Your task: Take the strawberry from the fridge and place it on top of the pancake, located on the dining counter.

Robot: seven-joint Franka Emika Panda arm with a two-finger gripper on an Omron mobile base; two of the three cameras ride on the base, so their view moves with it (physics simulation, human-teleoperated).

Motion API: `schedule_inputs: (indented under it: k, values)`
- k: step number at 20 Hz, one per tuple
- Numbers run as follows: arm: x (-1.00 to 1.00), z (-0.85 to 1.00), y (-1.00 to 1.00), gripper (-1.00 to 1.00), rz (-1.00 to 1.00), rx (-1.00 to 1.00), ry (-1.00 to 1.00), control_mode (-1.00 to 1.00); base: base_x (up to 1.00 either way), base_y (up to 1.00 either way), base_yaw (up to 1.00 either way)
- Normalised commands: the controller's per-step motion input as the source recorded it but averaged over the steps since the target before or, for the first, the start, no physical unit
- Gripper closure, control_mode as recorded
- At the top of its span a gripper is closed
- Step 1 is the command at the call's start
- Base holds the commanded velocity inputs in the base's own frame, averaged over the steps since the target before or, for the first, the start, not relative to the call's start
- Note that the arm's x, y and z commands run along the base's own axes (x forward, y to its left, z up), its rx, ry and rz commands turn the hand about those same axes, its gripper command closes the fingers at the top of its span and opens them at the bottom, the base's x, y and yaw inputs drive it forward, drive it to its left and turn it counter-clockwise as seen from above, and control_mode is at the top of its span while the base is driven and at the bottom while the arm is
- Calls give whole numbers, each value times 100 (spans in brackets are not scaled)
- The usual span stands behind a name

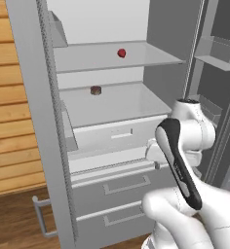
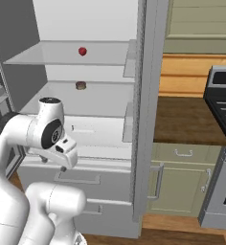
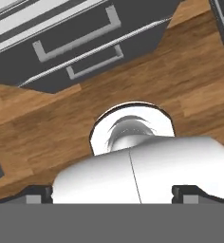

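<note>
The fridge (image 1: 34, 121) stands open, showing white shelves, and its edge (image 2: 148, 119) also appears in the right base view. The strawberry (image 1: 121, 53) lies on the upper glass shelf, a tiny red fruit (image 2: 82, 51). My gripper (image 3: 112, 193) is open with nothing between its widely spread fingertips (image 3: 38, 193). It points down at the floor, low in front of the fridge's lower drawers (image 3: 76, 42), well below the strawberry. The hand (image 2: 62, 153) hangs under the folded arm. The pancake and the dining counter are out of view.
A small squat brown round item (image 1: 96, 90) sits on the shelf below the strawberry. The fridge's right door (image 1: 219, 53) with bins stands open beside the arm. A dark worktop (image 2: 186, 119) over green-grey cabinets (image 2: 182, 177) and a stove (image 2: 225, 110) lie to the right. Wooden floor (image 3: 180, 85) lies below.
</note>
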Motion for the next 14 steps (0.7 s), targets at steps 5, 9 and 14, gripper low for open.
schedule_inputs:
  k: [5,9,14]
  values:
    - [1,-16,-10,-100,45,-15,-1,-100,0,0,0]
    - [-5,-10,-4,-100,49,-21,-2,-100,0,0,0]
    - [-4,-15,4,-100,2,-3,0,-100,0,0,0]
